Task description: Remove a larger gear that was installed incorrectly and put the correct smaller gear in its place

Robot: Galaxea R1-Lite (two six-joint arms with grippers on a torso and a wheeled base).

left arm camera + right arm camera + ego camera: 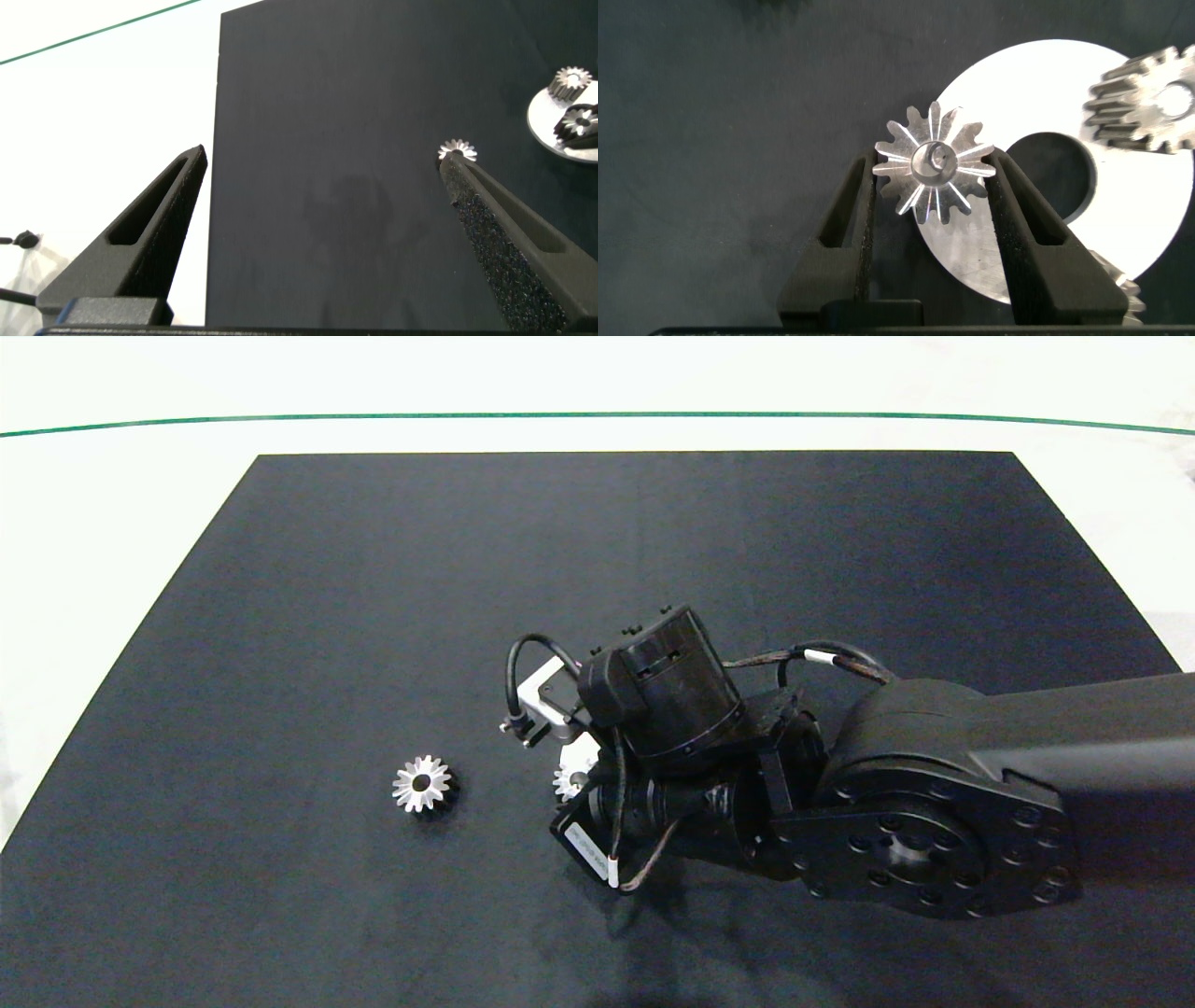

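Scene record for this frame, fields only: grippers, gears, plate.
right gripper: over the silver disc, fingers against the teeth of the gripped gear
gripped gear: star-toothed, at the disc's edge, centre hole
loose gear: star-toothed, dark centre hole, alone on the black mat
silver disc: flat, with a round hole; a straight-toothed gear rests on it
left gripper: open, holding nothing, above the mat's edge
larger vs smaller gear: cannot tell

A black mat (373, 616) covers the white table (121, 504) (green line (597, 416) beyond).
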